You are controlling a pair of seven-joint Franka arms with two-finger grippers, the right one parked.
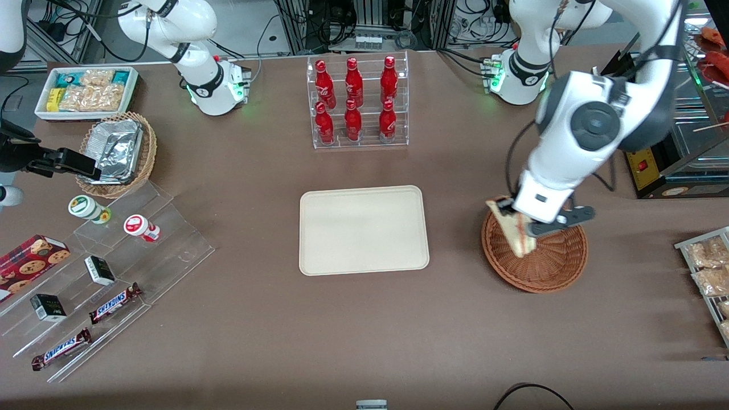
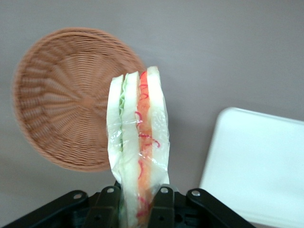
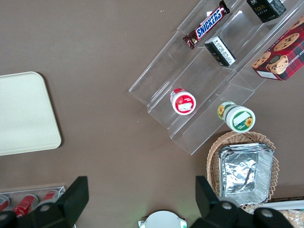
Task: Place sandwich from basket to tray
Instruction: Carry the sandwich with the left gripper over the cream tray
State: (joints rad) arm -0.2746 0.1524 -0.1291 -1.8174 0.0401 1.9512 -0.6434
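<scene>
Hand [image 1: 521, 219] gripping sandwich [image 1: 515, 230] above basket [image 1: 547, 262]

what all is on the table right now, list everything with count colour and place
sandwich: 1, pale bread, red and green filling, held above the basket
basket: 1, reddish-brown wicker, toward the working arm's end
tray: 1, cream, mid-table, bare
bottles: 6, red, clear rack farther from the front camera than the tray
foil basket: 1, light wicker, toward the parked arm's end
snack bin: 1, white, beside the foil basket
snickers bars: 2, brown, on clear steps
cookie box: 1, red, on clear steps
claw: 1, black, shut on sandwich
</scene>
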